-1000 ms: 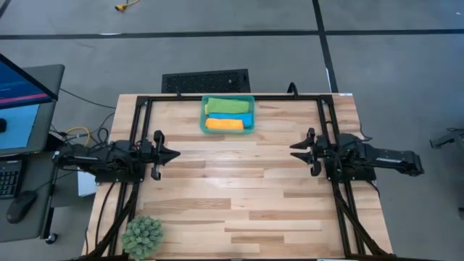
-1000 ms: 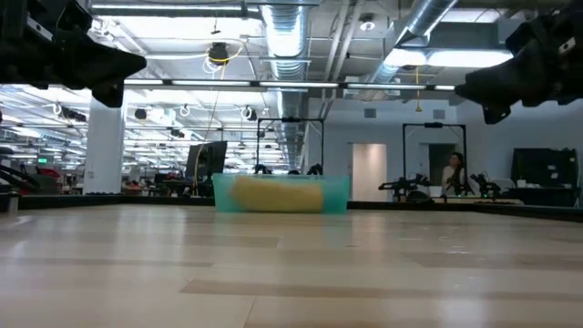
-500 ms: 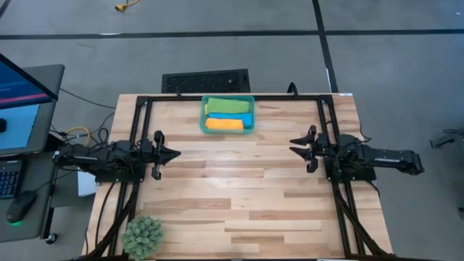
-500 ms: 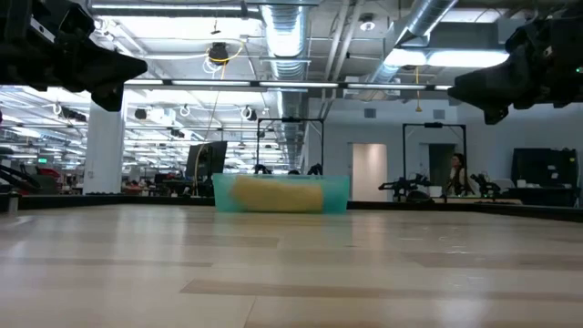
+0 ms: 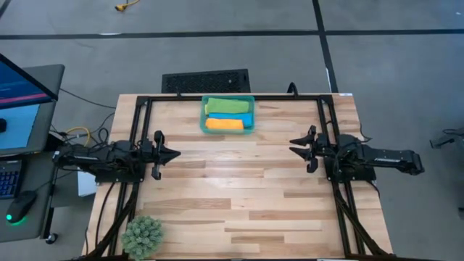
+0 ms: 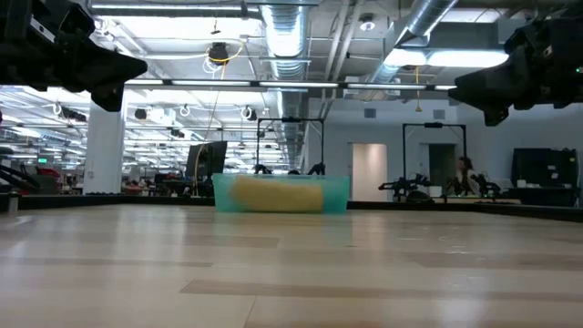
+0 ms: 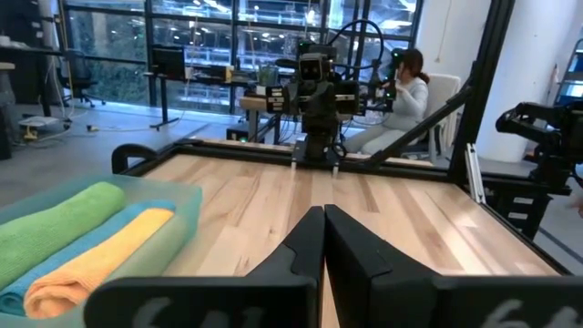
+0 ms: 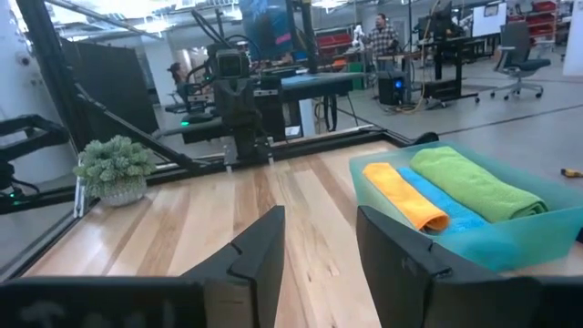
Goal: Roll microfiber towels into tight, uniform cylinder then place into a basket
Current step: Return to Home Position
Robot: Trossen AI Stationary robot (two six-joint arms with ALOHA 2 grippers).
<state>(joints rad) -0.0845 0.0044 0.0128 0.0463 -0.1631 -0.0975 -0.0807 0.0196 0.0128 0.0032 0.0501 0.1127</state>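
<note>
The teal basket (image 5: 204, 116) stands at the middle of the table's far edge. Three rolled towels lie side by side in it: green (image 5: 225, 107), blue (image 5: 247, 119) and orange (image 5: 224, 125). No yellow towel shows. My left gripper (image 5: 176, 154) hovers at the table's left side, pointing right, fingers shut and empty (image 7: 323, 223). My right gripper (image 5: 292, 143) hovers at the right side, pointing left, open and empty (image 8: 319, 237). The basket and rolls also show in the right wrist view (image 8: 510, 241) and the left wrist view (image 7: 182, 205).
A small green plant (image 5: 142, 235) stands at the table's near left corner. A black grate (image 5: 206, 80) lies on the floor beyond the far edge. Black frame rails (image 5: 138, 130) run along the table's sides. A person (image 7: 401, 96) sits in the room beyond.
My right gripper has shifted slightly toward the table's far edge. The towels and basket have stayed where they were.
</note>
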